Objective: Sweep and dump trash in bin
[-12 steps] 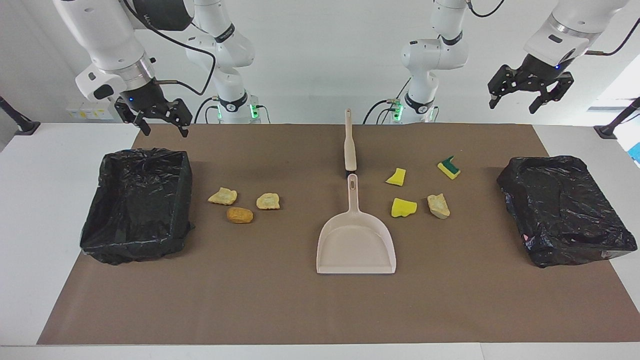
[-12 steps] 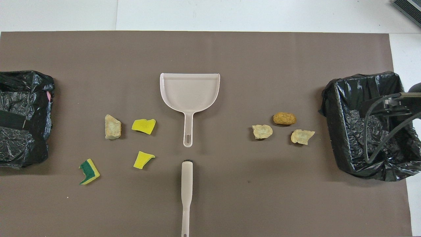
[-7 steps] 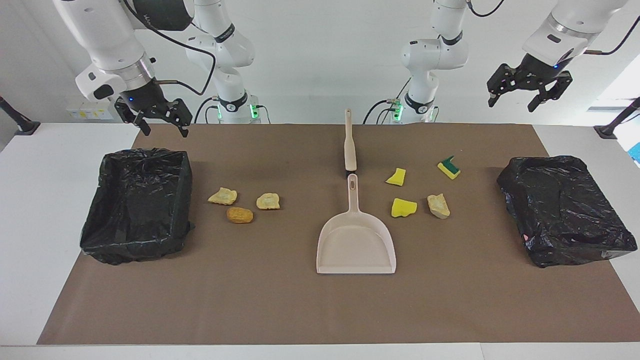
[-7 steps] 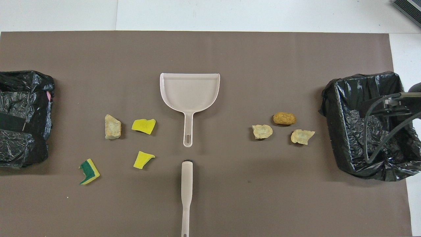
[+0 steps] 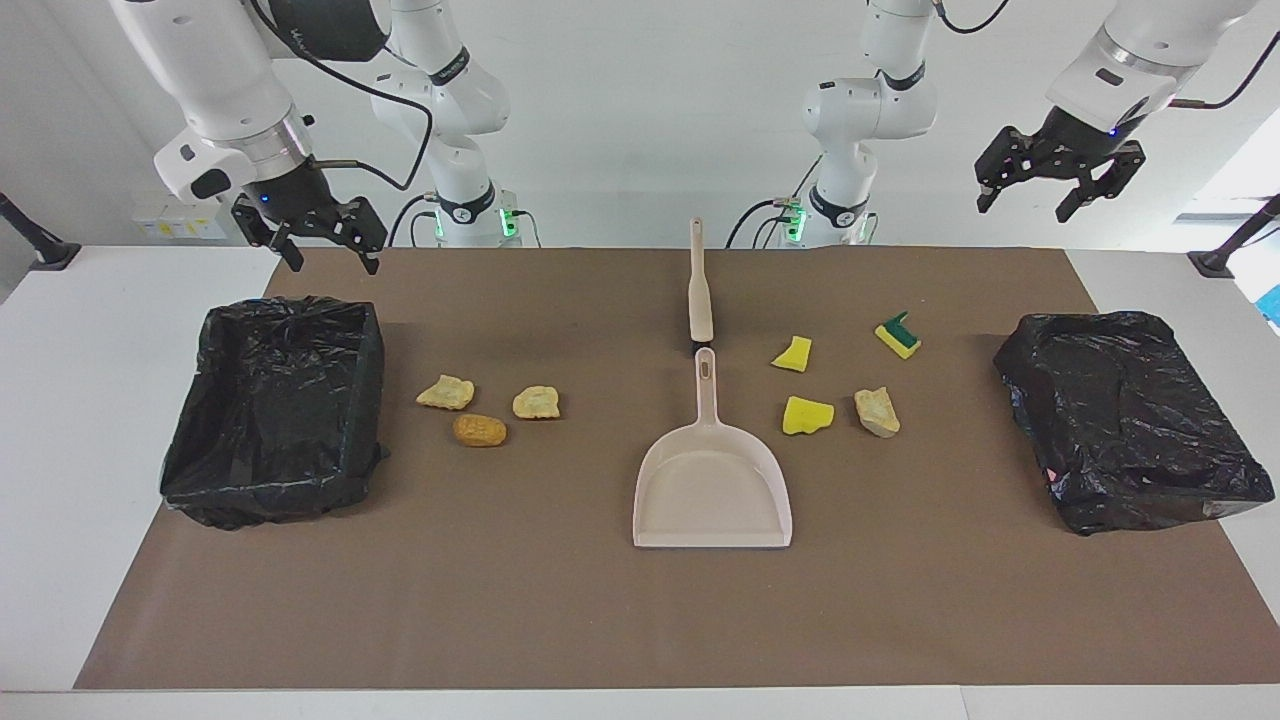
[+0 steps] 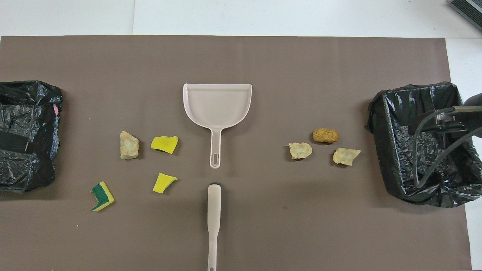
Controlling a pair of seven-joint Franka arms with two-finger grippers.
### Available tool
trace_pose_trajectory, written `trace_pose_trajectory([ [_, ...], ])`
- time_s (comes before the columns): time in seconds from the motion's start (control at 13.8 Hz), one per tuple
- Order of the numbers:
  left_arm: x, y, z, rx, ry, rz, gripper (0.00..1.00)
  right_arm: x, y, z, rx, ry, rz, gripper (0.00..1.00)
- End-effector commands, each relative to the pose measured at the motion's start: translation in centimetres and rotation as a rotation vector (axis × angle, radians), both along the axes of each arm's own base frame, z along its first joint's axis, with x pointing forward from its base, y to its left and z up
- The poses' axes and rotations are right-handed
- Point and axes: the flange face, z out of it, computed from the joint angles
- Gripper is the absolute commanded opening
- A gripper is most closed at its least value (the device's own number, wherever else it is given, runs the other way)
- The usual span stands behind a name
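Seven trash scraps lie on the brown mat. Two tan pieces (image 5: 446,392) (image 5: 537,402) and a golden-brown one (image 5: 480,430) lie toward the right arm's end. Two yellow sponge chunks (image 5: 793,354) (image 5: 807,416), a green-layered one (image 5: 898,335) and a tan piece (image 5: 877,412) lie toward the left arm's end. A beige dustpan (image 5: 712,490) and brush (image 5: 700,290) lie mid-table. My right gripper (image 5: 325,245) hangs open above the near edge of a black-lined bin (image 5: 368,380). My left gripper (image 5: 1048,190) is open, high over the table's near edge by the second bin (image 5: 1130,420).
In the overhead view the dustpan (image 6: 217,103) lies farther from the robots than the brush (image 6: 213,214), handles in line. The right arm's cable (image 6: 433,150) hangs over the bin (image 6: 380,128) at its end. The other bin (image 6: 26,135) sits at the left arm's end.
My left gripper has shifted slightly and my right gripper has barely moved. Nothing on the table has moved.
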Motion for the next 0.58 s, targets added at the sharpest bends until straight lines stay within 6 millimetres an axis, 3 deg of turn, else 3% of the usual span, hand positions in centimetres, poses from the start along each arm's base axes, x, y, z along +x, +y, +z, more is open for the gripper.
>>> trace_pose_trajectory([
  [0.0, -1.2, 0.2, -0.3, 0.0, 0.014, 0.014, 1.0, -1.3, 0.6, -0.7, 0.012, -0.022, 0.002, 1.0],
  [0.29, -3.1, -1.1, -2.1, 0.0, 0.017, -0.007, 1.0, -1.5, 1.8, -0.6, 0.01, -0.025, 0.021, 1.0],
  [0.51, -5.7, -6.1, -6.8, 0.013, 0.036, -0.028, 1.0, -1.6, 1.8, -0.6, 0.01, -0.022, 0.022, 1.0],
])
